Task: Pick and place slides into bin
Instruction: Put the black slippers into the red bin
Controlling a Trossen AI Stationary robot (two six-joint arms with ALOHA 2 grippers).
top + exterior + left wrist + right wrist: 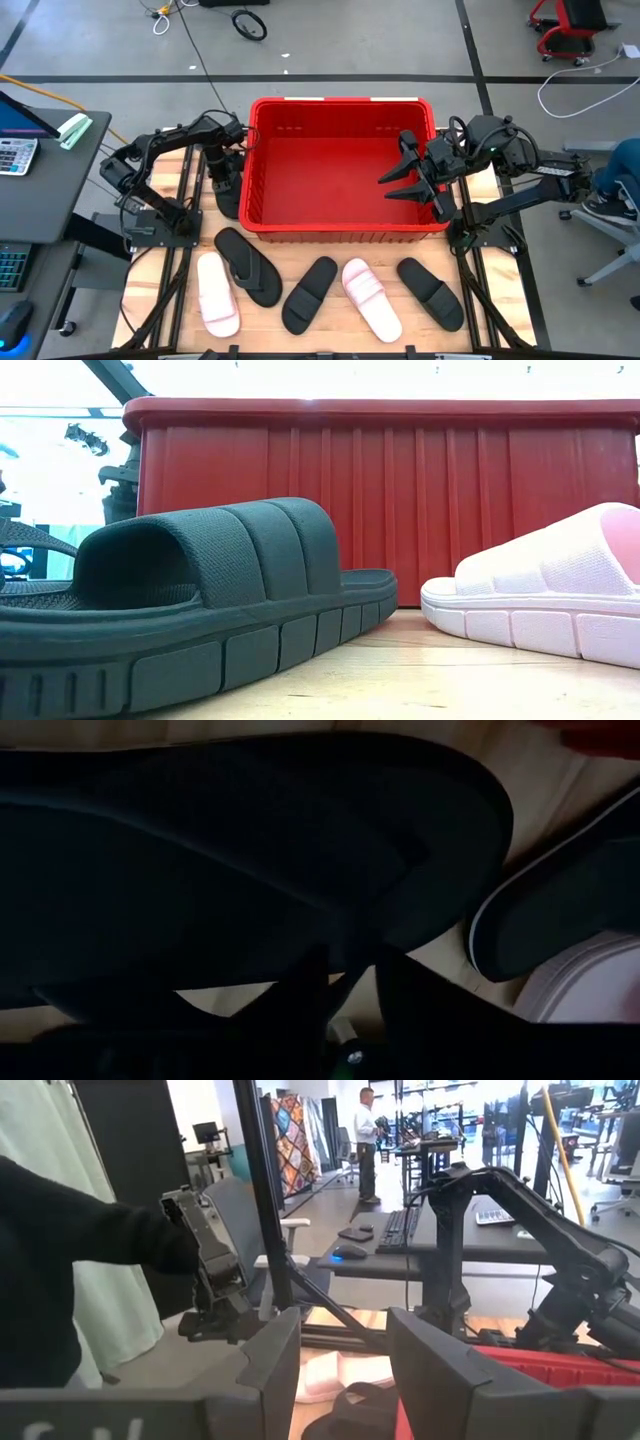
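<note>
The red bin stands mid-table; in the high view I see nothing inside it. A black flip-flop lies at the bin's left wall, and my left gripper is down on it and shut; the flip-flop fills the left wrist view. My right gripper hangs open and empty over the bin's right part. Near the front edge lie a pink slide, a second black flip-flop, a black slide, another pink slide and another black slide. My left gripper has the flip-flop's side edge between its two fingers. The fingers come from above, pointing down. I cannot tell whether the sole is off the table.
A black slide and a pink slide lie in front of the bin's near wall. A desk with a calculator stands to the left, off the table. A person stands far off in the room.
</note>
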